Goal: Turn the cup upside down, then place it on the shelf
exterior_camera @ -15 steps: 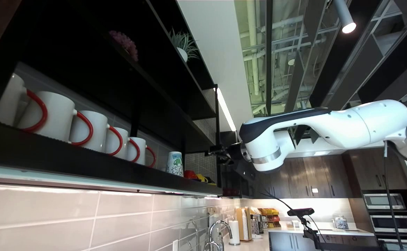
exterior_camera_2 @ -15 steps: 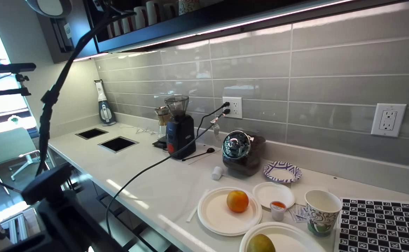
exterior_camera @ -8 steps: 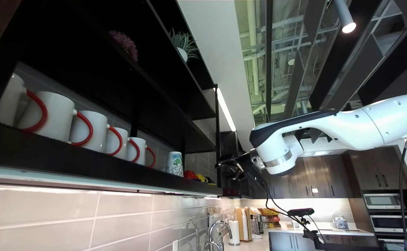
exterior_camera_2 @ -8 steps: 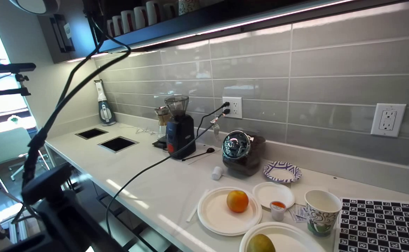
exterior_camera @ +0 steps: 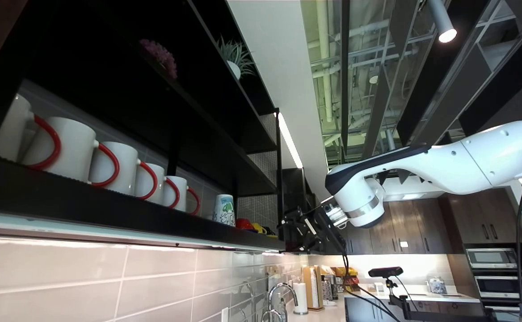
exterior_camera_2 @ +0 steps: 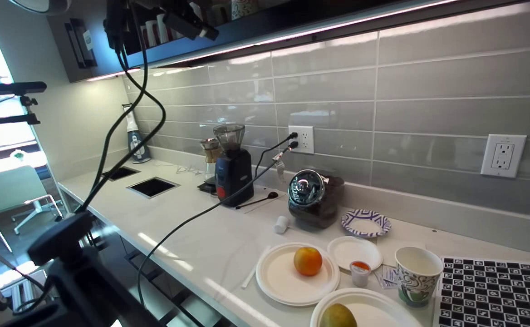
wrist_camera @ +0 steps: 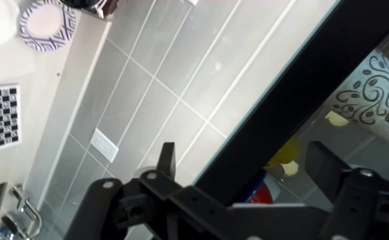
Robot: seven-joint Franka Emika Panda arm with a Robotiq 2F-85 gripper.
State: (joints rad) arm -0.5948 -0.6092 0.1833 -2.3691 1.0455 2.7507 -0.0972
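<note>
The cup (exterior_camera: 224,210), pale with green and blue print, stands on the lower tier of the dark shelf (exterior_camera: 153,219), past the row of mugs. Its wide end is down, so it is upside down. In the wrist view the cup (wrist_camera: 369,88) shows at the right edge, behind the shelf's front edge (wrist_camera: 281,100), partly cut off. My gripper (exterior_camera: 294,230) is in front of the shelf's far end, apart from the cup. In the wrist view the gripper (wrist_camera: 244,163) is open, its fingers wide apart with nothing held. The shelf edge shows behind them.
White mugs with red handles (exterior_camera: 113,167) line the shelf. Red (wrist_camera: 262,195) and yellow (wrist_camera: 286,151) items sit near the shelf's end. On the counter are plates with an orange (exterior_camera_2: 308,261), a similar paper cup (exterior_camera_2: 418,277), a grinder (exterior_camera_2: 234,170) and a checkered board (exterior_camera_2: 496,290).
The arm has drawn back away from the shelf. The gripper has dropped and its wrist has tilted so the fingers sit lower. The cup on the shelf has not moved.
</note>
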